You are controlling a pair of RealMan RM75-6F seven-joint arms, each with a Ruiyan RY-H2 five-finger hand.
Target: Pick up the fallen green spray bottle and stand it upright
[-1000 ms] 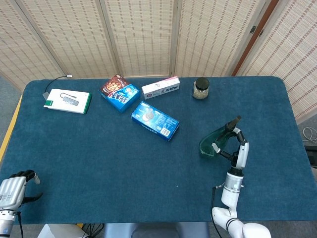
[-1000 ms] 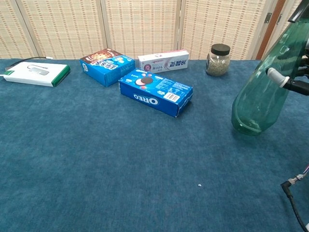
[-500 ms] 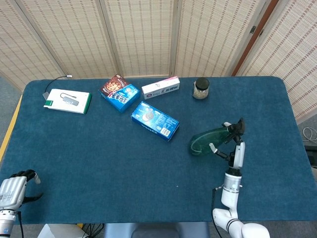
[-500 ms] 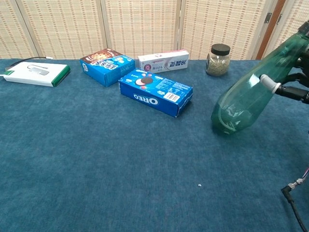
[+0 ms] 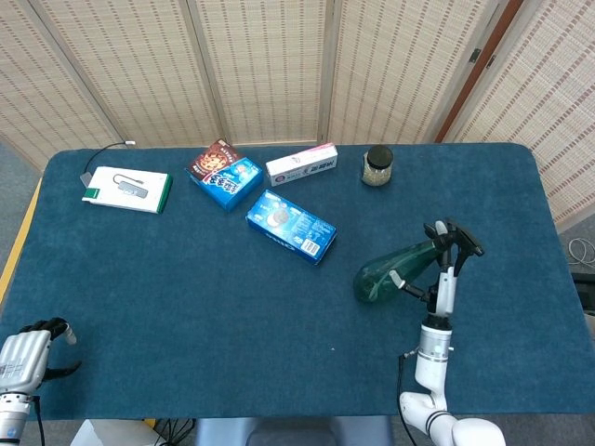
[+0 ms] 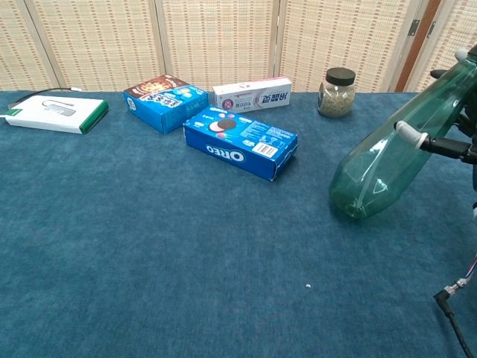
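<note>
Woven bamboo-style screens are standing behind a blue-carpeted tabletop (image 5: 186, 307). From the head view, the green spray bottle (image 5: 395, 268) is hanging tilted over the right part of the tabletop, its base pointing left and its black nozzle up toward the right edge. The right hand (image 5: 444, 274) is gripping it around the neck, with fingers (image 5: 402, 281) wrapping the body. The left hand (image 5: 23, 358) is resting off the near-left corner, fingers curling inward around nothing. A white and green box (image 5: 127, 189) is lying toward the far-left corner, with a cable leading off its back. A cookie box (image 5: 226, 174), a toothpaste box (image 5: 301, 164) and a glass jar (image 5: 376, 165) are lining up along the far edge, and an Oreo box (image 5: 291, 225) is sitting just in front of them, nearer the middle.

From the chest view, the green spray bottle (image 6: 387, 164) is leaning steeply, base low over the carpet near the right edge; whether the base is touching the tabletop cannot be told. A white fingertip (image 6: 406, 130) of the right hand (image 6: 447, 142) is pressing on its upper body. The Oreo box (image 6: 240, 142) is lying well apart to its left, the glass jar (image 6: 336, 92) behind it.
</note>
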